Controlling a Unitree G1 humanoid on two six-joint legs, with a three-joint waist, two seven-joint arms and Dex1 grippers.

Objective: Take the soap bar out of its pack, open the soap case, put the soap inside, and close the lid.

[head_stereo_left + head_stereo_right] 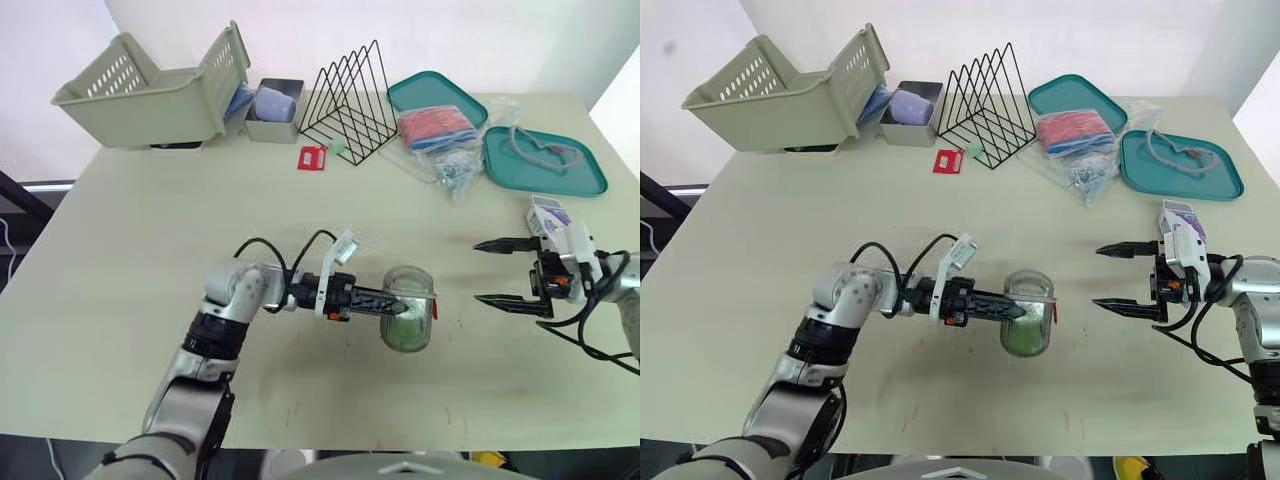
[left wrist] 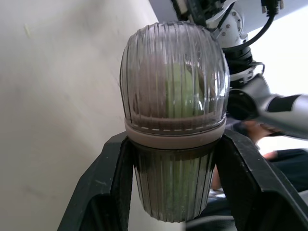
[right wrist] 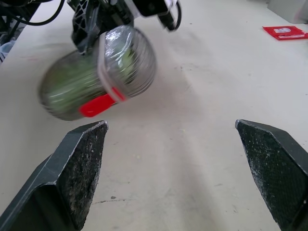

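A clear ribbed soap case (image 1: 408, 308) is held above the middle of the table, its lid down on the base and a green soap bar showing inside. My left gripper (image 1: 410, 305) is shut on it, with a black finger (image 2: 103, 187) on each side of the beige seam. In the right wrist view the case (image 3: 96, 72) lies tilted with a red latch facing that camera. My right gripper (image 1: 480, 271) is open to the right of the case, apart from it and holding nothing. The white and purple soap pack (image 1: 548, 212) lies just behind the right gripper.
Along the back edge stand a green basket (image 1: 140, 90), a grey bin (image 1: 273, 110) and a black wire rack (image 1: 350, 100), with a red card (image 1: 312, 157) in front. Two teal trays (image 1: 545, 160) and plastic bags (image 1: 445, 140) lie at the back right.
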